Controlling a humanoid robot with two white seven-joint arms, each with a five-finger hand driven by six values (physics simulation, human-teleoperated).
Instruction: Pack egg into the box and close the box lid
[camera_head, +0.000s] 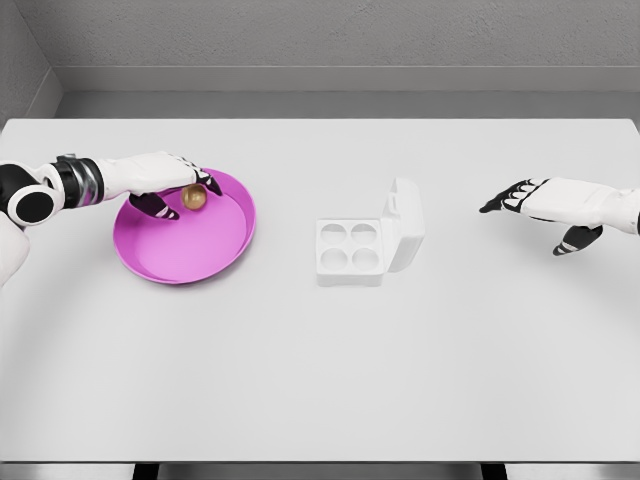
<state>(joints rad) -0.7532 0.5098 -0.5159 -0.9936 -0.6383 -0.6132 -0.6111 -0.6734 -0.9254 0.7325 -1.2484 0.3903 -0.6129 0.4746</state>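
While the left hand (165, 180) reaches in over the far rim of the pink plate (180, 265), its fingers arch down around the egg (195, 198), fingertips (205, 183) at the egg's top and far side and the thumb low on the near left. Whether they press the egg or only cage it is hard to tell; the egg appears to sit on the plate floor near the back rim, brown and round. The plate lies on the left part of the white table (320, 380), tilted a little toward the camera in appearance, with nothing else in it.

Near the table's middle stands the box (350, 252), white, with four round wells, all of them bare. Its lid (405, 225) is hinged at the right side and stands up, leaning slightly away from the wells. Box and plate are well apart, with clear table between them.

At the right edge the right hand (525, 200) hangs above the table, palm down, fingers stretched out and loose toward the box, thumb drooping below. It holds nothing and is well apart from the box lid.
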